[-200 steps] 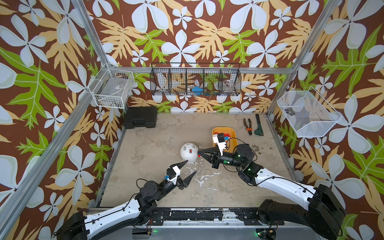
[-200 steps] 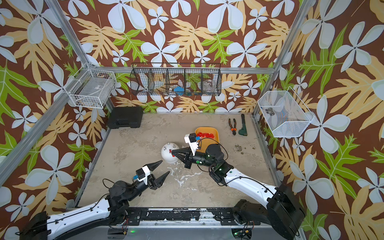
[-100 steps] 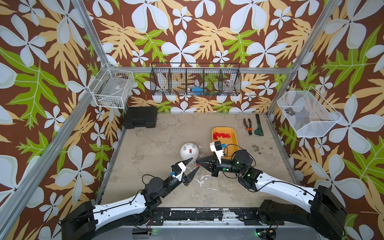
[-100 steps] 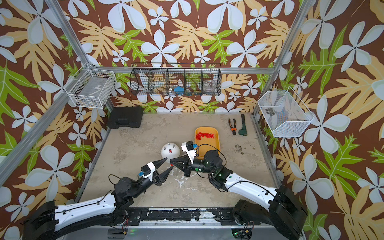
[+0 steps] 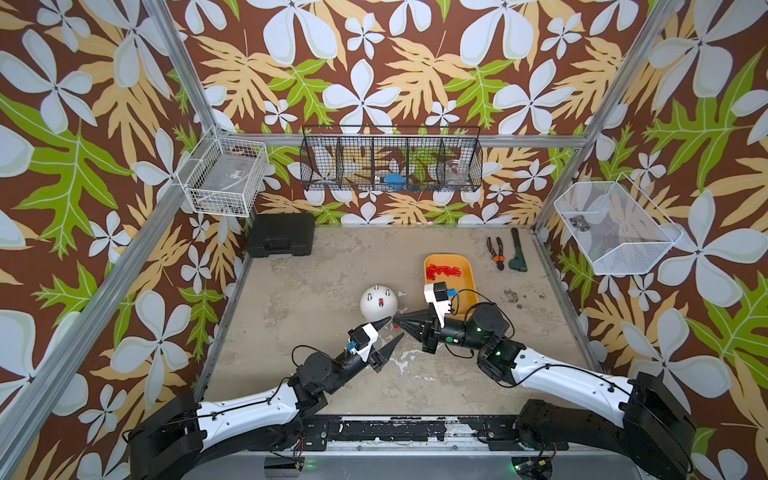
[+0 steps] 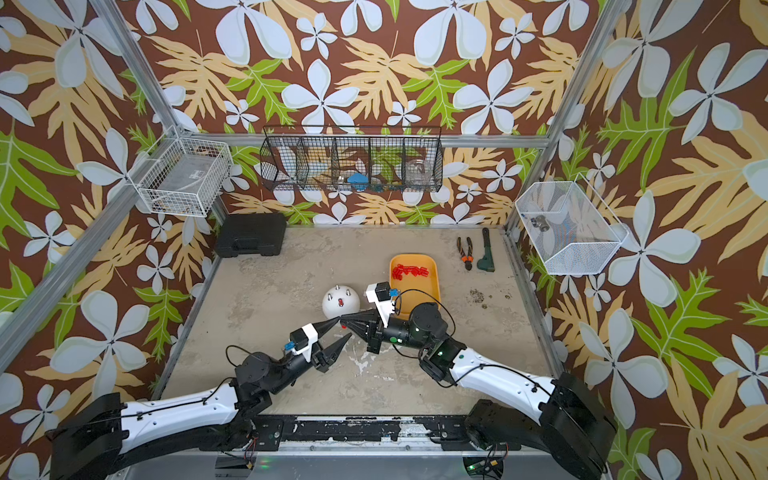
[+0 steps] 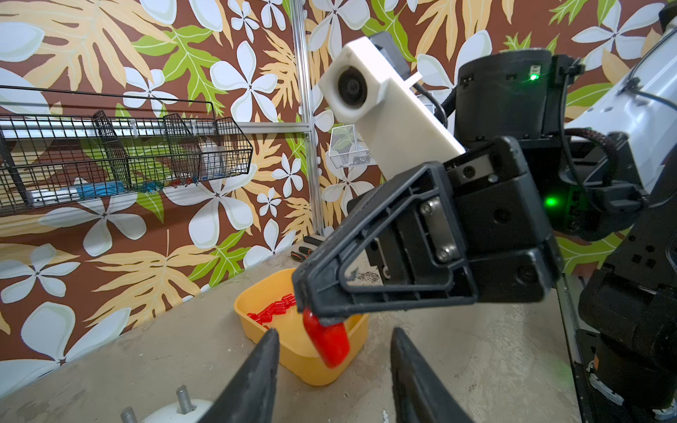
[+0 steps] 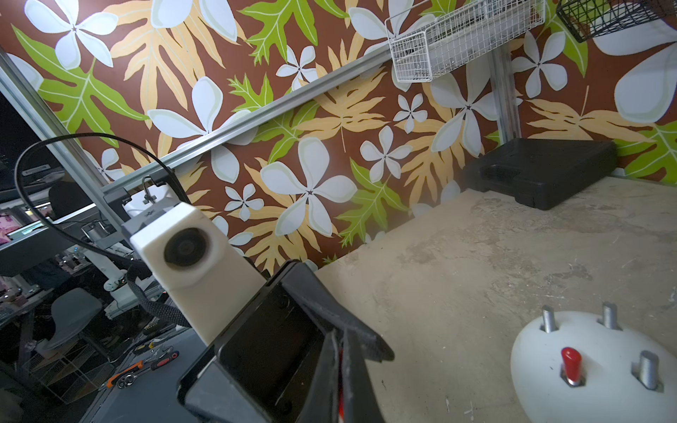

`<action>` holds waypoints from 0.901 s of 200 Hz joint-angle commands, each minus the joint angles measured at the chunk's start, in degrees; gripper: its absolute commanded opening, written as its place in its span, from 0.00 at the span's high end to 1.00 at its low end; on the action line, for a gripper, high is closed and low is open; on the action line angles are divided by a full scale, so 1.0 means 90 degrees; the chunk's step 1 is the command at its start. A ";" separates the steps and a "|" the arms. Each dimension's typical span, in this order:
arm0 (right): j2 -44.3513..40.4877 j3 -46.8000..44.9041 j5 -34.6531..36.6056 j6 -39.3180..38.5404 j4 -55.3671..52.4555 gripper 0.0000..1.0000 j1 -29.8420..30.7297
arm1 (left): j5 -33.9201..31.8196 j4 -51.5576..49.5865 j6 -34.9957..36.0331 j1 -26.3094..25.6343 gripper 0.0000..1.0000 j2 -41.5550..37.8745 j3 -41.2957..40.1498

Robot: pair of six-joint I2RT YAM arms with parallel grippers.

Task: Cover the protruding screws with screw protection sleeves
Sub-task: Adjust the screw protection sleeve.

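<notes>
The left gripper (image 7: 335, 331) has come forward to meet the right gripper (image 5: 395, 320) and is narrowing its still-parted fingers (image 7: 256, 370) on either side of a small red plastic sleeve (image 7: 328, 342), which the right gripper is pinching at its tip: likely a handover. Just beyond, a white rounded dome (image 8: 600, 366) is showing one red-capped screw (image 8: 571, 360) and three bare grey metal screws (image 8: 609, 315). Behind the sleeve, a yellow plastic tray (image 7: 293, 351) is holding spare sleeves (image 7: 273, 311).

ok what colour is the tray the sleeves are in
Yellow-orange. The tray shows best in the left wrist view.
</notes>
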 commanded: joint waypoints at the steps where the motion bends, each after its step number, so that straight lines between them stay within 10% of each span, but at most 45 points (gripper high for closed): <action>1: 0.0023 -0.0008 -0.0006 -0.0008 0.0247 1.00 0.0044 | -0.0071 0.0218 0.0035 -0.0011 0.55 0.0036 0.0072; 180: 0.0072 -0.0029 0.0058 -0.0077 0.0299 1.00 0.0129 | -0.0215 0.0152 0.0160 -0.0009 0.77 0.0035 0.0103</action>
